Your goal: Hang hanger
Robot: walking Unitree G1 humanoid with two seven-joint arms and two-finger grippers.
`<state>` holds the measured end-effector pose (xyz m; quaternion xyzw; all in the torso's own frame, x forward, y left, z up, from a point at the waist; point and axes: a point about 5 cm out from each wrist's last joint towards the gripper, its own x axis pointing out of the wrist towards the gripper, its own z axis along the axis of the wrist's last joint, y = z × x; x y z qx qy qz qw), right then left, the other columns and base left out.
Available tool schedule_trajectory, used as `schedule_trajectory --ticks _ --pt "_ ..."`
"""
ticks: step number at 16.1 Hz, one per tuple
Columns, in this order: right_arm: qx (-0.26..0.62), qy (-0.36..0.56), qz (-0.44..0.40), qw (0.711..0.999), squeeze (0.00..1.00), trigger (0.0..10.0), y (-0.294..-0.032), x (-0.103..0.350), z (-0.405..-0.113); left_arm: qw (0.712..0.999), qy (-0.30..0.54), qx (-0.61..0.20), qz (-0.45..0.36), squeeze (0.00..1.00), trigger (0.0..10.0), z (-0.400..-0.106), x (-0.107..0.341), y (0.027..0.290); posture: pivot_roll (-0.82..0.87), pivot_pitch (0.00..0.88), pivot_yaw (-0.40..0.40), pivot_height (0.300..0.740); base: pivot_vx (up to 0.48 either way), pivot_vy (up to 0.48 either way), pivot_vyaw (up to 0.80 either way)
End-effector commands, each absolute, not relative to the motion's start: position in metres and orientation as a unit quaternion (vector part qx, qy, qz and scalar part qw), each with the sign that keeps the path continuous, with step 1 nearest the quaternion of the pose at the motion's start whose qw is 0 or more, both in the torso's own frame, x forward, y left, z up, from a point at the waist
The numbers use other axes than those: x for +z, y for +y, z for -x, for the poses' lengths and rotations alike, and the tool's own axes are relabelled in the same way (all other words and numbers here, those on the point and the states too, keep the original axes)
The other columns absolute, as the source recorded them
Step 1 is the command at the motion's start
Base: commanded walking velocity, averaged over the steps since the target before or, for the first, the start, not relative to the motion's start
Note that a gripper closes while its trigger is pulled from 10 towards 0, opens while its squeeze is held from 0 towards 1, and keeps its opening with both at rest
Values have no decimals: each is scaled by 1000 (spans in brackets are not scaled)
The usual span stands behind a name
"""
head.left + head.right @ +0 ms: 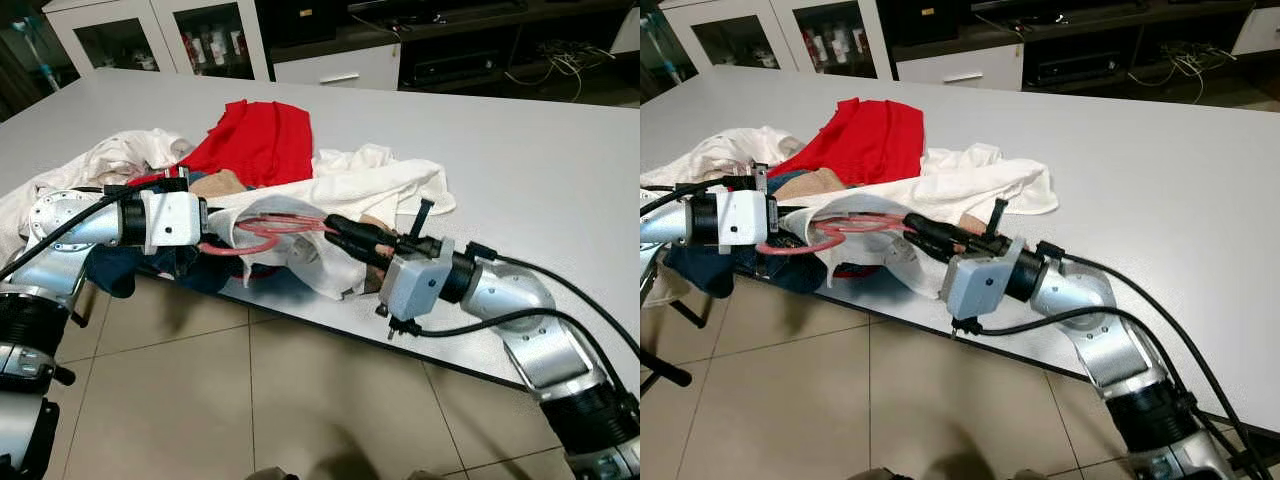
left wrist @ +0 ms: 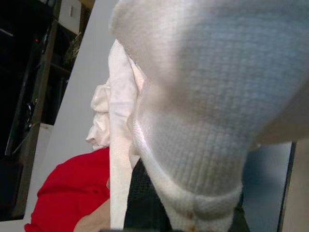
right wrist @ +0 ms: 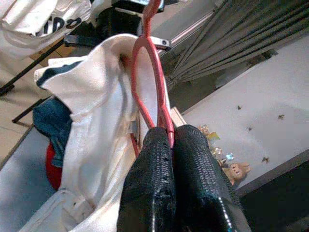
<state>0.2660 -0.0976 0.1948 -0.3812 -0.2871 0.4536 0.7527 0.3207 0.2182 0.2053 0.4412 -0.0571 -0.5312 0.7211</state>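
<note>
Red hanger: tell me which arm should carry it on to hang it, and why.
Right. The right gripper already has its fingers shut on the red hanger, which sits inside the white shirt. The left gripper is buried in the shirt's cloth.

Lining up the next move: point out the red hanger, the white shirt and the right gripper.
red hanger [image 1: 285, 226], left eye view, on its upper rod.
white shirt [image 1: 375, 185], left eye view, on the spread cloth.
right gripper [image 3: 170, 137], right wrist view, between the fingertips clamping the hanger.
</note>
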Motion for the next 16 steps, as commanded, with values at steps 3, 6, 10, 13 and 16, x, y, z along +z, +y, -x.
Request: schedule_trajectory --ticks 3,6,10,13,16 --pt "438 -319 375 752 0 10000 -97 207 -267 712 -49 -543 -443 0 0 -318 205 218 -110 0 113 740 0 0 0" --pt "434 -318 372 756 0 10000 -99 208 -269 713 -49 -541 -444 0 0 -318 206 219 -110 0 114 740 0 0 0" --pt "444 -305 345 768 1000 10000 -100 208 -269 716 -48 -538 -442 0 0 -318 206 221 -109 0 115 740 0 0 0" --pt "453 -285 320 782 388 10000 -101 209 -269 719 -48 -535 -440 0 0 -318 205 222 -109 0 115 740 0 0 0" --pt "460 -227 290 808 0 10000 -115 202 -272 738 -44 -519 -429 0 0 -320 201 226 -110 0 118 740 0 0 0"
